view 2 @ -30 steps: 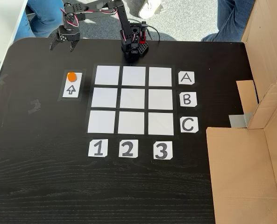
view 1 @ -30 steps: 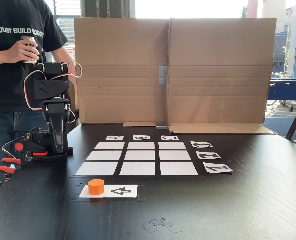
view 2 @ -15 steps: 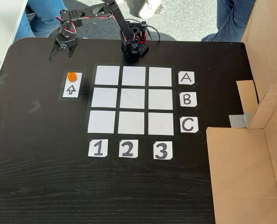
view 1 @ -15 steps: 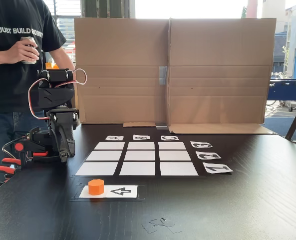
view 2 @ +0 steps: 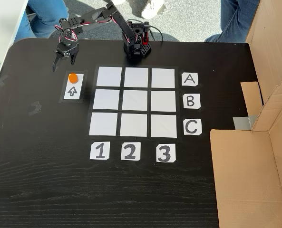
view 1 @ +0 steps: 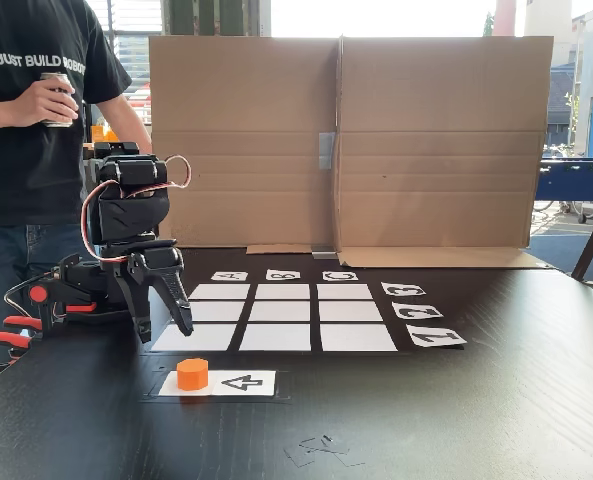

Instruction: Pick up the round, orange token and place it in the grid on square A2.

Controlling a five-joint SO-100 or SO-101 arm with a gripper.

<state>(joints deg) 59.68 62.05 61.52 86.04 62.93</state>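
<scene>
Setting: black wood-grain table (view 2: 45, 180) with a folded cardboard screen (view 1: 346, 140) along its far edge in the low fixed view; a person in a dark T-shirt (view 1: 26, 110) stands behind the arm holding a can.

Item 1, the grid (view 2: 134, 101): nine white cells on black backing, letter cards A B C and number cards 1 2 3 beside it. Square A2 (view 2: 136, 77) is bare, as are the other eight cells.

Item 2, the token (view 2: 72, 77): orange puck, upright on the far end of the white arrow card (view 2: 72, 90) in the high fixed view, left of the grid. A short cylinder, so no long axis to line up with.

Item 3, the gripper (view 2: 62, 61): jaws spread wide, holding nothing, tips pointing down, clear of the table as far as can be told. In the high fixed view it hangs just beyond the token and slightly left; in the low fixed view the gripper (view 1: 163, 322) is above and behind the token (view 1: 192, 373). The coming move therefore looks like a short reach toward the arrow card, then a descent.

Change: over the last second the gripper, already out to the side of its base (view 2: 136, 43), has moved a little toward the token and dropped lower, with the jaws opening. Token, cards and grid have not moved.
</scene>
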